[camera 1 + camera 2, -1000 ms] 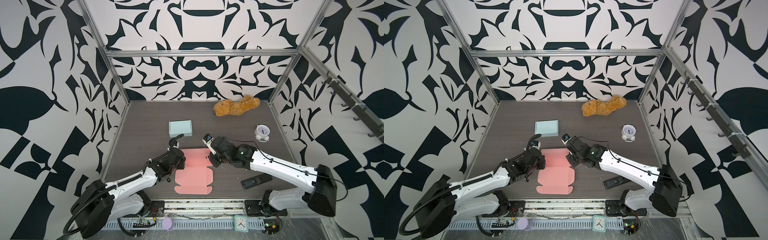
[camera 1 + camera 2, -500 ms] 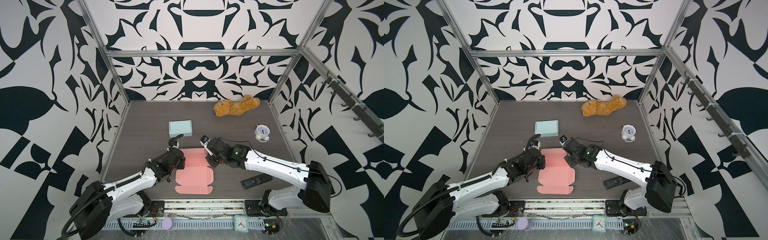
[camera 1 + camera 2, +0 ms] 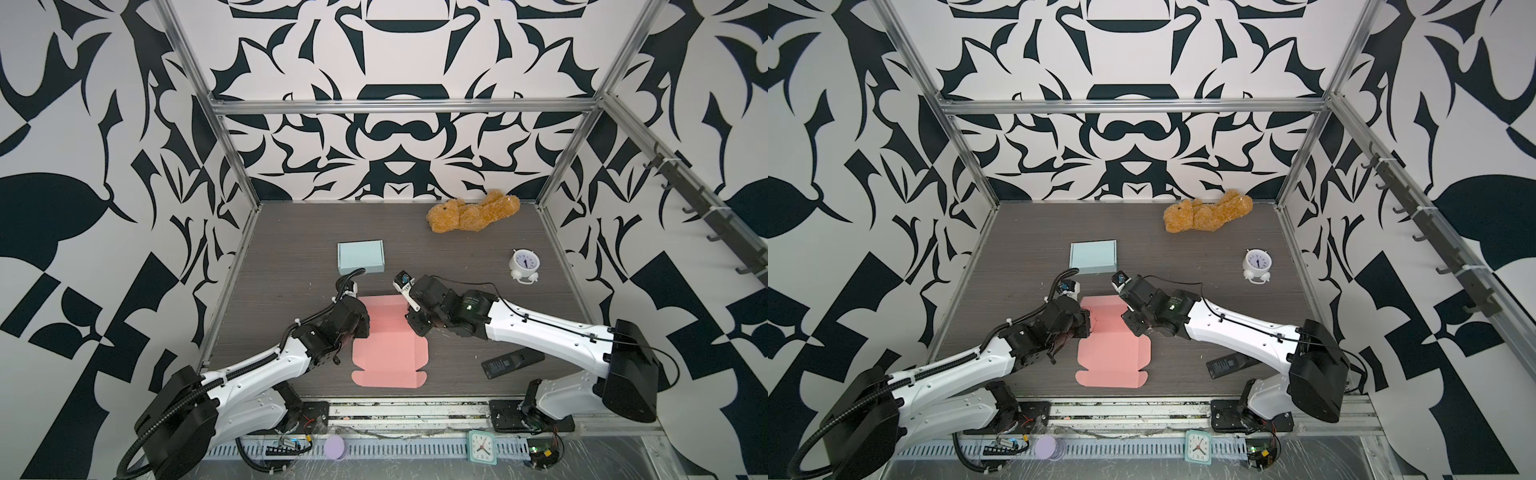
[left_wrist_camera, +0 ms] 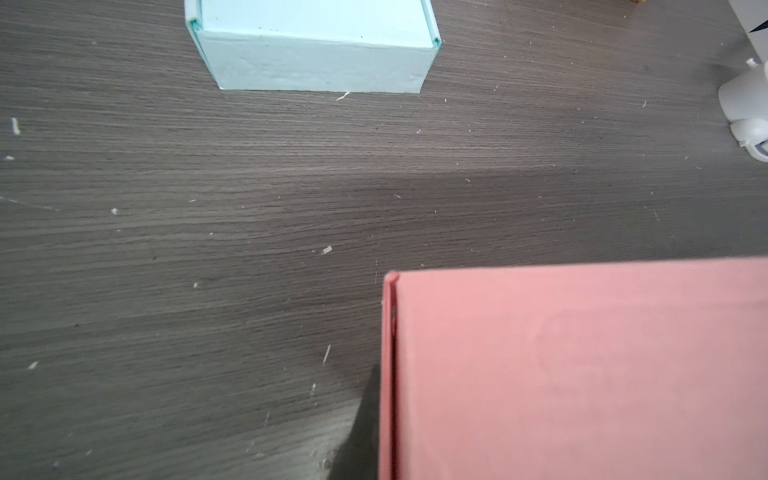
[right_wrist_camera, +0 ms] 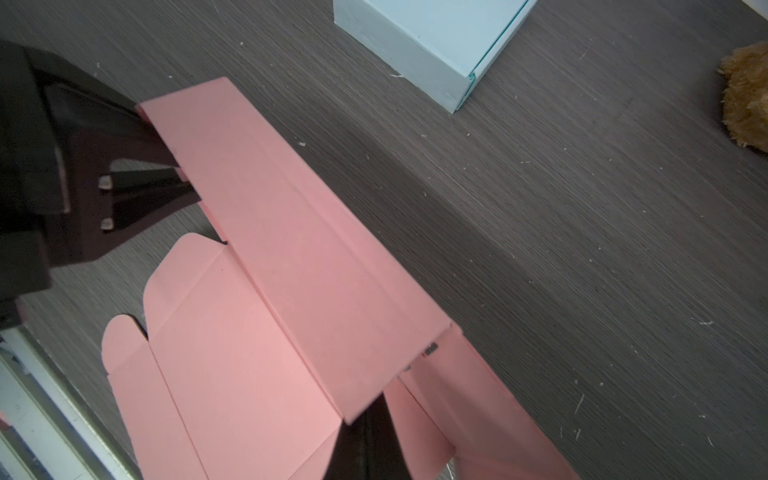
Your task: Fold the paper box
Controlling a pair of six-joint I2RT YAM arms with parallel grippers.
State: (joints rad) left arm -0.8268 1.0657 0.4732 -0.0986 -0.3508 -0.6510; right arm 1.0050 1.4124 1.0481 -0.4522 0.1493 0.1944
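Observation:
The pink paper box (image 3: 390, 353) lies mostly flat near the table's front, in both top views (image 3: 1108, 357). Its far panel (image 5: 291, 249) is folded up into a low wall. My left gripper (image 3: 363, 328) sits at that wall's left end, shut on the pink paper; the right wrist view shows its fingers (image 5: 166, 183) pinching the end. In the left wrist view the pink wall (image 4: 582, 374) fills the lower right of the frame beside one dark finger (image 4: 365, 424). My right gripper (image 3: 413, 330) is at the wall's right end. It (image 5: 365, 449) is shut, and its tips are hidden behind the wall's corner and a side flap.
A closed light blue box (image 3: 360, 257) stands just behind the pink one. A brown teddy bear (image 3: 473, 214) lies at the back right. A white alarm clock (image 3: 524, 266) stands at the right. A black remote (image 3: 513, 362) lies under my right arm.
My right gripper has shifted a little left and nearer, up against the box's right end. The left gripper has kept its hold and place.

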